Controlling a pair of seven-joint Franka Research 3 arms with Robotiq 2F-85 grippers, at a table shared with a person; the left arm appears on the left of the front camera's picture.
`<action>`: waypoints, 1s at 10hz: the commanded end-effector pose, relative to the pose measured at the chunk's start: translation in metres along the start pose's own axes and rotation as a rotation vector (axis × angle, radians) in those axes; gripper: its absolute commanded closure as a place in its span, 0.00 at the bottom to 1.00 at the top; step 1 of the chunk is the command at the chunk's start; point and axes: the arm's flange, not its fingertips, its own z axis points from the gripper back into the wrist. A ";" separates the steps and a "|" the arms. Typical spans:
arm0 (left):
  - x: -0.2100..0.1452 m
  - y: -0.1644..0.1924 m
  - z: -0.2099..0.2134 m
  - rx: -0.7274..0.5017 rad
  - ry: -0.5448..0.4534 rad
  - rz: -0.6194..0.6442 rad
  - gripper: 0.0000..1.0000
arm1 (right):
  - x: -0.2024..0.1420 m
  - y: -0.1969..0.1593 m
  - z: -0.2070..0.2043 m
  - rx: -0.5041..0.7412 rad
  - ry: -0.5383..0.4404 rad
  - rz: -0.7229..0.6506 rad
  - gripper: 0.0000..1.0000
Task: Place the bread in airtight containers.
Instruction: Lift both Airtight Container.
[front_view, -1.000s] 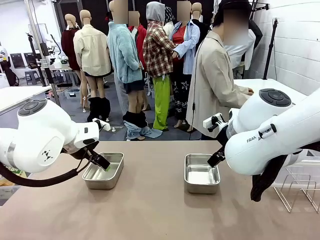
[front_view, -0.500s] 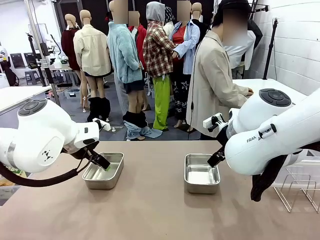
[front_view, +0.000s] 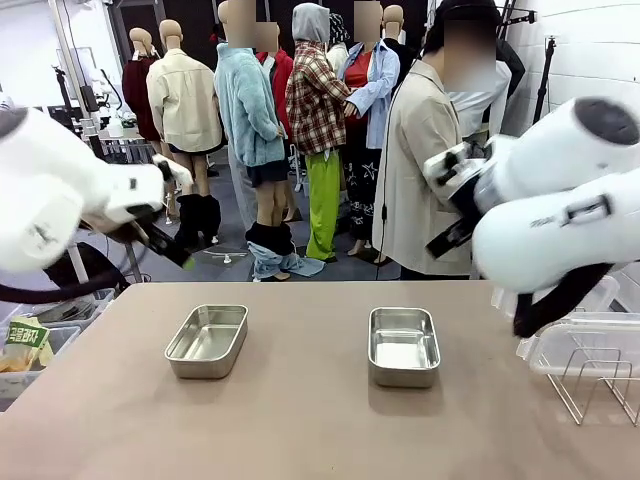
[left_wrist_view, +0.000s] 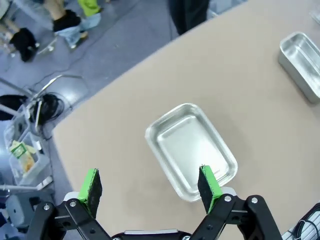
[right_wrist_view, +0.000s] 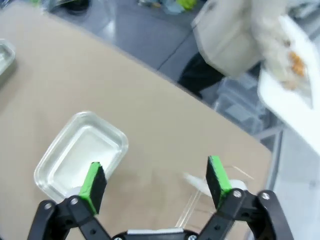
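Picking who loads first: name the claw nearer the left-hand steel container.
Left. The left claw hangs up and left of the left-hand container; the right claw hangs above and right of the other container.

The right jaws stand wide apart over the tan table (right_wrist_view: 150, 100), one green pad (right_wrist_view: 94, 181) overlapping an empty steel container (right_wrist_view: 75, 150).

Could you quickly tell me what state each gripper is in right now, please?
Left gripper: open, holding nothing, above an empty steel container.
Right gripper: open, holding nothing, near the other container.
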 end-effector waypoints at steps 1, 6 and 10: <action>-0.013 0.042 0.025 0.037 0.028 0.082 0.00 | -0.019 -0.060 0.033 -0.171 0.047 -0.155 0.00; -0.047 0.121 0.045 0.026 0.106 0.294 0.00 | -0.137 -0.270 0.086 -0.351 0.212 -0.601 0.00; -0.055 0.122 0.044 0.040 0.102 0.299 0.00 | -0.163 -0.281 0.099 -0.354 0.212 -0.601 0.00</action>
